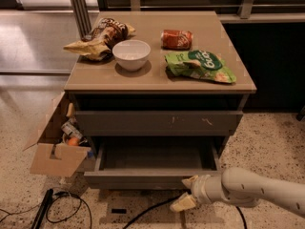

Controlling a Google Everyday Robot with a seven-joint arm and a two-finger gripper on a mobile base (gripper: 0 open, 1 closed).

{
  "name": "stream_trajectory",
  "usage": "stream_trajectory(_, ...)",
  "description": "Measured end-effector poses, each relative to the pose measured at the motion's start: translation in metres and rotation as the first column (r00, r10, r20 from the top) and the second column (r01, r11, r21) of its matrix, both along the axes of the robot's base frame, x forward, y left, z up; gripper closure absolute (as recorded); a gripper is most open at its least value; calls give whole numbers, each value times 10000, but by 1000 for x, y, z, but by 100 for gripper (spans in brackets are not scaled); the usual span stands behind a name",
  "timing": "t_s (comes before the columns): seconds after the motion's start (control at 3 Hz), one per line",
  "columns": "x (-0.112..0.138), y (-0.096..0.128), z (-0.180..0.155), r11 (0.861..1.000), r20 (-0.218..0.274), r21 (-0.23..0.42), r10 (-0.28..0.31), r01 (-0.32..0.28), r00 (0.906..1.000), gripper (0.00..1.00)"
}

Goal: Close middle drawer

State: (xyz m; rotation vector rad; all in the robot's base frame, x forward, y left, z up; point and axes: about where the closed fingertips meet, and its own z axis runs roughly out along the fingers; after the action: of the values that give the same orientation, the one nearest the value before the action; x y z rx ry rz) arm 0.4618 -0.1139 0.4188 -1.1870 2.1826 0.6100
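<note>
Middle drawer: wide, shallow grey-brown drawer with a plain flat front, standing pulled out from the cabinet below the scratched drawer front; its grey floor and side walls show.
Scratched drawer front: same-coloured panel with small pale scratches, just above the open drawer and set further back.
Counter: tan flat top of the cabinet, carrying four things.
White round bowl: upright near the counter's middle left; I cannot tell what is inside.
Brown crinkled snack bag: lying just left of the bowl, almost touching it.
Red crushed can: toward the back, right of the bowl.
Green snack bag: lying flat in front of the red can.
Open brown cardboard box: on the speckled floor beside the cabinet's left side, holding small mixed items, one of them orange.
My arm: pale and rounded, reaching in low from the lower right edge, pointing left.
My claw: just below the drawer front's right end, fingers spread apart, gripping nothing; the upper finger sits at the front's lower edge.
</note>
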Motion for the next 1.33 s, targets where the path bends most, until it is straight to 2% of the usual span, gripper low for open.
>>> stream_trajectory(0.33, 16, 7, -11, 9992, -42, 33, 393, -393, 9992, 41)
stream_trajectory(0.67, 99, 7, -2, 9993, 775, -204, 326, -311, 9965, 64)
stream_trajectory(1.0, 114, 6, 2, 9994, 974, -238, 266, -244, 9949, 72)
stream_trajectory(1.33, 114, 6, 2, 9994, 974, -238, 267, -245, 9949, 50)
